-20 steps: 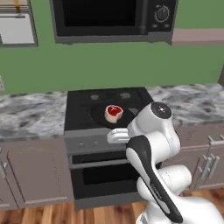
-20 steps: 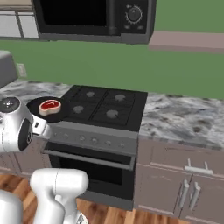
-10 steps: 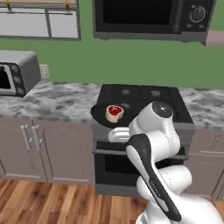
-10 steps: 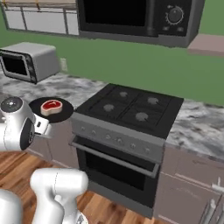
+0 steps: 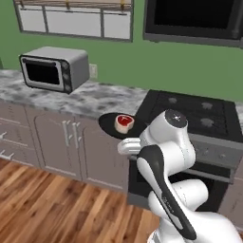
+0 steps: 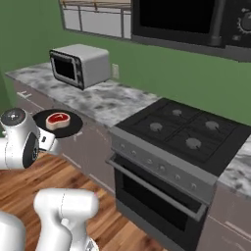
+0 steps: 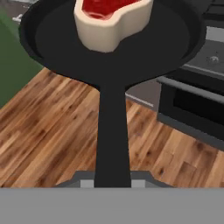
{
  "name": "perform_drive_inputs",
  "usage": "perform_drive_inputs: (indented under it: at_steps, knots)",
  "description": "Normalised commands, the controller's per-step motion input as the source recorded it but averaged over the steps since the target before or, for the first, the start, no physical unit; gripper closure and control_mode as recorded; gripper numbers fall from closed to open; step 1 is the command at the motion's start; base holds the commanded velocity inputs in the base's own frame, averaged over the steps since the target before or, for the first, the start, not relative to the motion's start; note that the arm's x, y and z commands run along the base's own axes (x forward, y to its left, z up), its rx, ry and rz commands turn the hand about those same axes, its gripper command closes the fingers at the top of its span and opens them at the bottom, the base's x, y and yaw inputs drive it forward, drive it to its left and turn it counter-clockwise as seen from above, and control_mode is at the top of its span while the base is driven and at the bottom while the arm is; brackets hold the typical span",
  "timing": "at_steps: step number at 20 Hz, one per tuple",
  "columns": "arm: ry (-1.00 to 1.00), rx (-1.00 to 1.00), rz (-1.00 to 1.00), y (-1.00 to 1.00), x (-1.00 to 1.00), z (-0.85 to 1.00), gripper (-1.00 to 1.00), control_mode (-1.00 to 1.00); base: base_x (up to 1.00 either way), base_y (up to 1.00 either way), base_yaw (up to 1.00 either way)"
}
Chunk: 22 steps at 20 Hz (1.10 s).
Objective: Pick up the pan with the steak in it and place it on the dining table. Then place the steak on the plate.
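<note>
Green wall (image 5: 118,57). Window (image 5: 71,19) with grey frame, upper left. Grey-white marbled tabletop (image 5: 90,99) over grey-brown cabinets (image 5: 61,142) with slim metal handles. Silver toaster oven (image 5: 54,69) on the tabletop, wall outlet (image 5: 93,71) just beside it. Black stove (image 6: 181,135) with four burners, oven door below. Dark microwave (image 6: 191,19) above the stove. Wood plank floor (image 5: 57,209).

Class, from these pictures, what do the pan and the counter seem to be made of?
The pan: looks like dark metal with a matte black coat; even black surface, no shine, thin long handle. The counter: looks like polished stone, perhaps marble or granite; grey-white mottled veining. Being rendered, both stay guesses.
</note>
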Motion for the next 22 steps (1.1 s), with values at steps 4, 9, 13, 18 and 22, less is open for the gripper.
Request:
perform_drive_inputs:
  at_steps: [4, 9, 13, 18, 22]
  knots:
    - [0.00, 0.00, 0.00, 0.00, 0.00, 0.00, 1.00, 1.00, -0.26, -0.05, 0.44]
    - [0.00, 0.00, 0.00, 0.00, 0.00, 0.00, 1.00, 1.00, -0.25, -0.04, 0.44]
    - [0.00, 0.00, 0.00, 0.00, 0.00, 0.00, 1.00, 1.00, -0.24, -0.03, 0.44]
    - [0.00, 0.00, 0.00, 0.00, 0.00, 0.00, 1.00, 1.00, -0.23, -0.02, 0.44]
    - [0.00, 0.00, 0.00, 0.00, 0.00, 0.00, 1.00, 1.00, -0.23, -0.02, 0.44]
